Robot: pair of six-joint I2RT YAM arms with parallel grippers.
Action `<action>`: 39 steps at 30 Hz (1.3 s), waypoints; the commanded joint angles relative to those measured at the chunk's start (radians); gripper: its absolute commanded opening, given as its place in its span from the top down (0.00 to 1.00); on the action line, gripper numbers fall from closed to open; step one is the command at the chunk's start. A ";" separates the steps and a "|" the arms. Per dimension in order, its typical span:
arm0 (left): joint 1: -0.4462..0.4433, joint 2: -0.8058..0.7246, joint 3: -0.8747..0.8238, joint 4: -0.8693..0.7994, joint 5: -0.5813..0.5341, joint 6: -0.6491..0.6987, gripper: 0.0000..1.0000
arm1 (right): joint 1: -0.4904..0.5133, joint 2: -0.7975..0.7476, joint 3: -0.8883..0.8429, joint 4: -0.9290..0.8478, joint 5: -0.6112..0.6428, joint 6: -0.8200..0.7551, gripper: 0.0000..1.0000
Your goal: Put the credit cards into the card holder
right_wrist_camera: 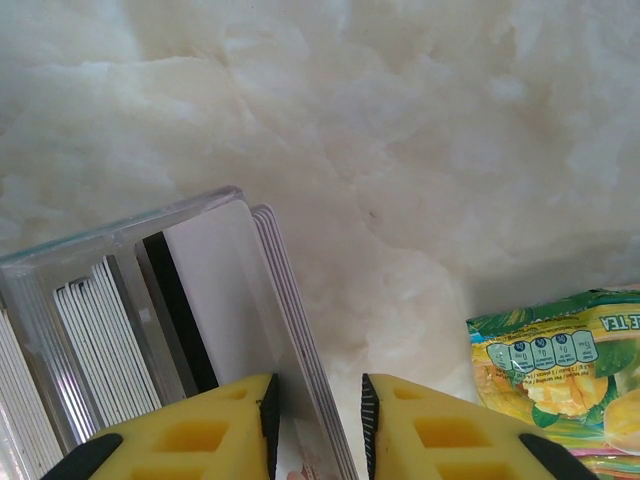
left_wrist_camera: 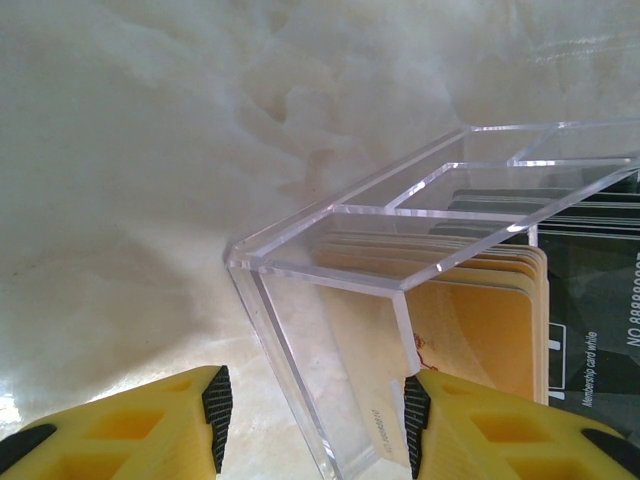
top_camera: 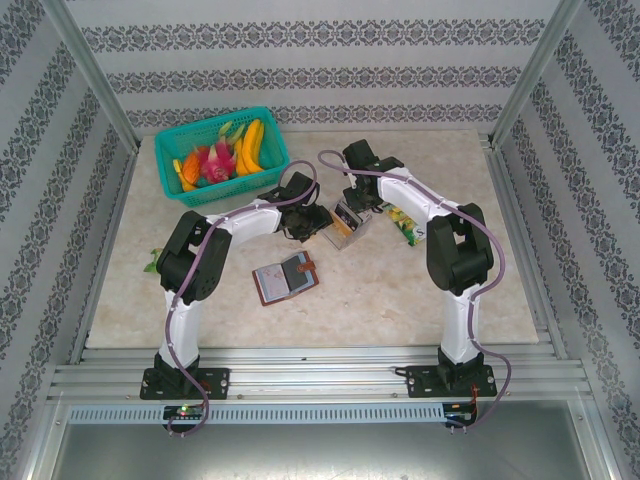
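Note:
The clear plastic box (top_camera: pixel 347 224) stands mid-table, holding the credit cards upright. In the left wrist view, orange-yellow cards (left_wrist_camera: pixel 480 320) and dark cards (left_wrist_camera: pixel 590 300) stand inside it. My left gripper (left_wrist_camera: pixel 316 420) is open, its fingers straddling the box's near corner wall (left_wrist_camera: pixel 290 330). My right gripper (right_wrist_camera: pixel 318 420) is open around a stack of whitish cards (right_wrist_camera: pixel 290 300) at the box's other end; the cards sit between its pads with a gap on the right. The brown card holder (top_camera: pixel 285 278) lies open on the table, nearer the arm bases. Both grippers (top_camera: pixel 303 222) (top_camera: pixel 358 210) flank the box.
A green-yellow snack packet (top_camera: pixel 405 222) (right_wrist_camera: pixel 560 370) lies just right of the box. A teal basket (top_camera: pixel 220 152) of toy fruit stands at the back left. Bare marble table (top_camera: pixel 400 290) lies in front of the box.

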 commanded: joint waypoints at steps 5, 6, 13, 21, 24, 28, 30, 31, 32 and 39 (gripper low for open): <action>-0.010 0.032 -0.010 -0.039 -0.020 0.008 0.50 | 0.000 -0.031 0.027 -0.011 0.069 -0.010 0.72; -0.010 0.032 -0.010 -0.038 -0.020 0.008 0.50 | 0.002 -0.032 0.026 -0.010 0.068 -0.010 0.72; -0.011 0.035 -0.007 -0.037 -0.015 0.009 0.50 | 0.006 -0.040 0.027 -0.008 0.072 -0.015 0.72; -0.010 0.033 -0.010 -0.041 -0.015 0.010 0.51 | 0.011 -0.049 0.026 -0.010 0.062 -0.014 0.82; -0.010 0.033 -0.010 -0.041 -0.015 0.010 0.50 | 0.015 -0.057 0.029 -0.016 0.048 -0.015 0.88; -0.010 0.032 -0.008 -0.043 -0.014 0.012 0.51 | 0.019 -0.064 0.029 -0.020 0.029 -0.014 0.90; -0.010 0.032 -0.007 -0.043 -0.014 0.012 0.51 | 0.020 -0.070 0.029 -0.025 0.014 -0.012 0.91; -0.010 0.032 -0.008 -0.043 -0.012 0.012 0.51 | 0.022 -0.077 0.025 -0.024 -0.001 -0.008 0.92; -0.010 0.032 -0.007 -0.043 -0.012 0.011 0.51 | 0.023 -0.085 0.021 -0.023 -0.016 -0.003 0.92; -0.010 0.008 -0.017 -0.029 -0.014 0.030 0.51 | 0.025 -0.129 -0.005 -0.023 -0.147 0.041 0.98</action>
